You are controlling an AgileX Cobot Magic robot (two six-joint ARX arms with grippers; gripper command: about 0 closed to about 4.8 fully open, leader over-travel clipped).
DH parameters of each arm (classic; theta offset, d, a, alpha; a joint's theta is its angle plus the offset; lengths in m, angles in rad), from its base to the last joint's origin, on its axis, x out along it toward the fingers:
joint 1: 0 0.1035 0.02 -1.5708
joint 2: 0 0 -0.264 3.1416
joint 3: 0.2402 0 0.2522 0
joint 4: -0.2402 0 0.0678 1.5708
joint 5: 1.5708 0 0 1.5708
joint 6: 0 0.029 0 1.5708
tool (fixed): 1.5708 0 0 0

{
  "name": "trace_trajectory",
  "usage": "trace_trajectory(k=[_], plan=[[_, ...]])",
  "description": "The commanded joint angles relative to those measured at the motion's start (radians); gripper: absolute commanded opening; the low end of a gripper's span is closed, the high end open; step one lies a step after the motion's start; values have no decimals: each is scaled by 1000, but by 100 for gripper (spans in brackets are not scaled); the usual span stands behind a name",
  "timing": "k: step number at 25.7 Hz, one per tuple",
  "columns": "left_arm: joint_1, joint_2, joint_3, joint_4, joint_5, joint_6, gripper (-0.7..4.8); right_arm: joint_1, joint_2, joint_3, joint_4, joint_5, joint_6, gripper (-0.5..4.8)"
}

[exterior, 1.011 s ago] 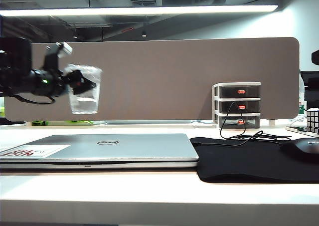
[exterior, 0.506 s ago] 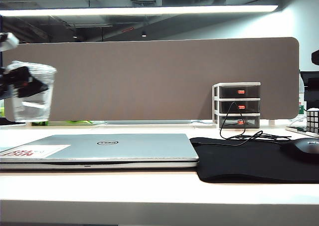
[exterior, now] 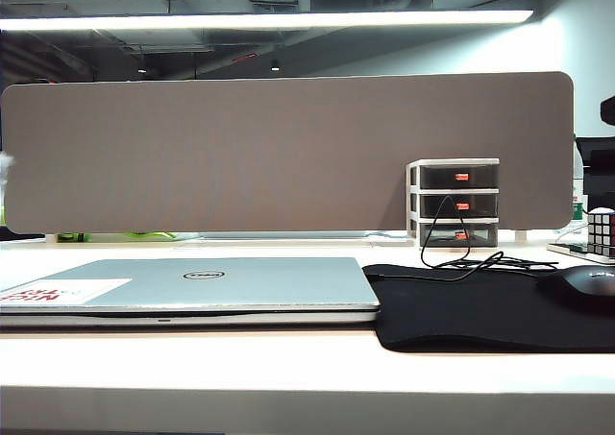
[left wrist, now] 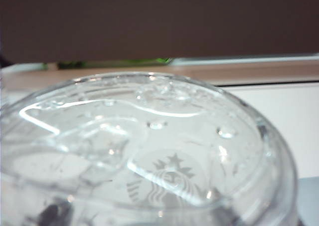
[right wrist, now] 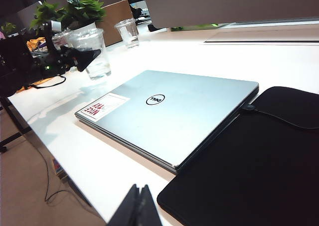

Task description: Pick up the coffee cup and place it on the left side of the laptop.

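On the far left, beyond the laptop's (right wrist: pixel 172 111) left edge, our left gripper (right wrist: pixel 75 61) has its fingers closed around the coffee cup (right wrist: pixel 93 53), upright and low over the counter (right wrist: pixel 65 136). We judge the carrying done; only setting down and release remain. Our right gripper (right wrist: pixel 138 208) rests closed and empty near the black mouse pad (right wrist: pixel 259 171).

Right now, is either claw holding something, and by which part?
Yes: the left claw grips the coffee cup around its upper side wall, below the rim. The right claw holds nothing.
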Motion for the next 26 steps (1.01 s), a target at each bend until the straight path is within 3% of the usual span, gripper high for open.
trace_trajectory(k=[1,12,14,17,26], plan=[[15,56,11,95,-5,-2,333,0,-2,-5,11,-5,-3,-1],[17,148,55,114,4,-23,345,0,-2,-5,11,-4,-4,-1],[17,148,55,114,14,-23,378,0,-2,-5,11,-5,-3,-1],[18,148,55,114,27,-23,479,0,-2,-5,11,-5,-3,-1],[19,98,-29,127,39,-19,479,1,-2,-5,11,-14,-3,-1]])
